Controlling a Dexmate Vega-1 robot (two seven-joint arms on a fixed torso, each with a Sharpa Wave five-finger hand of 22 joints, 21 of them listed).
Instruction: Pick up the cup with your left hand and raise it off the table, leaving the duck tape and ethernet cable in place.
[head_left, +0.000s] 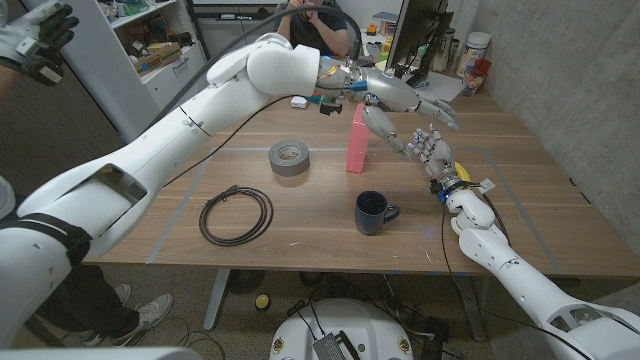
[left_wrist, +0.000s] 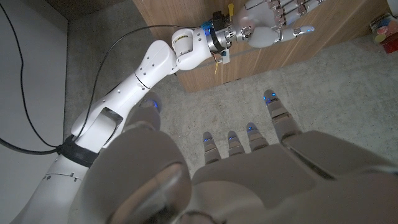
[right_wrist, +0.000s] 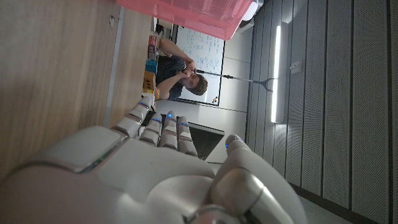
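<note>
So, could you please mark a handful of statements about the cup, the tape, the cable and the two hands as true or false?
1. The dark cup stands upright on the table. True.
2. The left hand holds the cup. False: it is open, up in the air beyond the pink box, well away from the cup.
3. The roll of duct tape lies on the table. True.
4. The coiled black cable is looped around the cup. False: it lies apart, to the cup's left in the head view.
5. The right hand holds nothing. True.
</note>
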